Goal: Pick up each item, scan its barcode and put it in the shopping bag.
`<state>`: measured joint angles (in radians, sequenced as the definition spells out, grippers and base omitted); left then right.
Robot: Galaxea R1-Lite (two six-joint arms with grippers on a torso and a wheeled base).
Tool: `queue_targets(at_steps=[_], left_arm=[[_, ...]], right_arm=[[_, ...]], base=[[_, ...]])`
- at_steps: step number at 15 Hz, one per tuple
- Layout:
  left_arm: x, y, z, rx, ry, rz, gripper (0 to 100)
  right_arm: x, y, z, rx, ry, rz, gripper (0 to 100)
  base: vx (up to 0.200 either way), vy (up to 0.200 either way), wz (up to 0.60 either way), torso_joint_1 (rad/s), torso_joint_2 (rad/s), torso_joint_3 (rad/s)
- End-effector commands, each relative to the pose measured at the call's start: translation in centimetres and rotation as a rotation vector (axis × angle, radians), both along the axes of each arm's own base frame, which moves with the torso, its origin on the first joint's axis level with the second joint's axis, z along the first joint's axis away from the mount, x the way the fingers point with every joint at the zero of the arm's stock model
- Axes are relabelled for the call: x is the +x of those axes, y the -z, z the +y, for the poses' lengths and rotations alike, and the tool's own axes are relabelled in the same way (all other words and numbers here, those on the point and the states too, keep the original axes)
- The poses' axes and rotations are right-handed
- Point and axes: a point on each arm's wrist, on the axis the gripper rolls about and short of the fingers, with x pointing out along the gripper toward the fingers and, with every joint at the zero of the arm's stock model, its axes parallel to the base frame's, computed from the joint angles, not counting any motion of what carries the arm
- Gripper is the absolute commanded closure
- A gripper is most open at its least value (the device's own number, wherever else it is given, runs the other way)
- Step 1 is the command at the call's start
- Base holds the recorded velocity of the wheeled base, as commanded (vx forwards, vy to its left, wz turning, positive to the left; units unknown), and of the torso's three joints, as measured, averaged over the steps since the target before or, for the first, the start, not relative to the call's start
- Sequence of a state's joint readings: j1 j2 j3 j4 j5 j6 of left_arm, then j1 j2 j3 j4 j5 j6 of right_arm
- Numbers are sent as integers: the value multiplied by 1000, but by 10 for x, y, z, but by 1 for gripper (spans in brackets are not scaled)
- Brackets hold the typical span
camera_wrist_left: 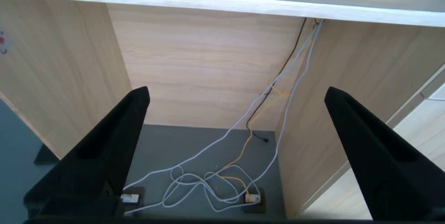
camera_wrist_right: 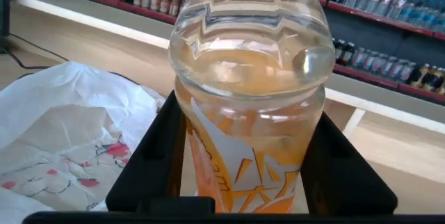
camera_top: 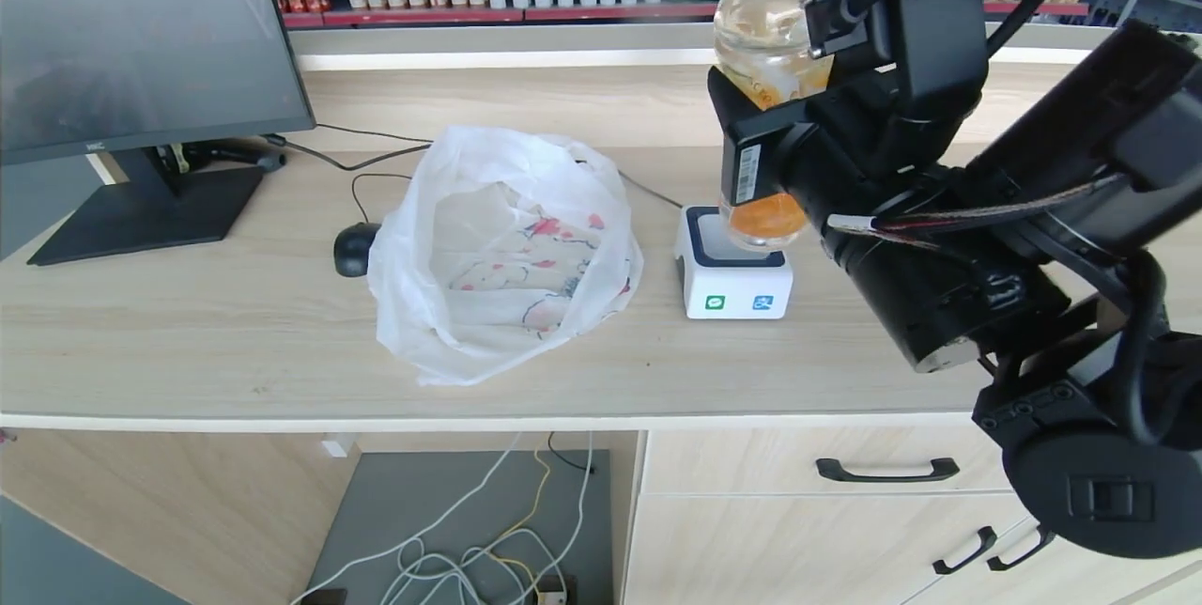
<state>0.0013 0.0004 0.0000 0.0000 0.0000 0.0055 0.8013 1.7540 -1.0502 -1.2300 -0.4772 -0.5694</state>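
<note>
While the bottle (camera_top: pixel 762 41) hangs gripped, the scanner (camera_top: pixel 737 290) sits beneath.

Head camera looks forward and down over the table (camera_top: pixel 188 351). Left wrist camera, held low, faces under it. Right wrist and head views share the shopping bag (camera_top: pixel 498 257).

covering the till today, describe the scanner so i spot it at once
Start at the long wooden counter. Right of the white shopping bag, under the raised orange drink bottle, sits the barcode scanner. It is the only small white cube, with a dark top window and two coloured icons in front.
</note>
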Motion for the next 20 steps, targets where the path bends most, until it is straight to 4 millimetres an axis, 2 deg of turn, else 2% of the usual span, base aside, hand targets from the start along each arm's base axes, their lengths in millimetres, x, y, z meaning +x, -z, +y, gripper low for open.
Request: queue_targets(at_steps=[1, 8, 10, 13, 18, 20], left_arm=[[0, 0, 0, -1, 0, 0, 0], [0, 0, 0, 1, 0, 0, 0], [0, 0, 0, -1, 0, 0, 0], [0, 0, 0, -1, 0, 0, 0], [0, 0, 0, -1, 0, 0, 0], [0, 0, 0, -1, 0, 0, 0]], right_arm=[[7, 6, 3, -38, 19, 5, 100], [9, 10, 5, -325, 157, -63, 100], [17, 15, 4, -413, 210, -70, 100], [29, 11, -4, -502, 299, -101, 100], [44, 39, 15, -711, 189, -201, 100], [47, 40, 16, -729, 180, -224, 100]], base=[[0, 0, 0, 0, 0, 0], [0, 0, 0, 0, 0, 0], [0, 0, 0, 0, 0, 0], [0, 0, 0, 0, 0, 0], [0, 0, 0, 0, 0, 0], [0, 0, 0, 0, 0, 0]])
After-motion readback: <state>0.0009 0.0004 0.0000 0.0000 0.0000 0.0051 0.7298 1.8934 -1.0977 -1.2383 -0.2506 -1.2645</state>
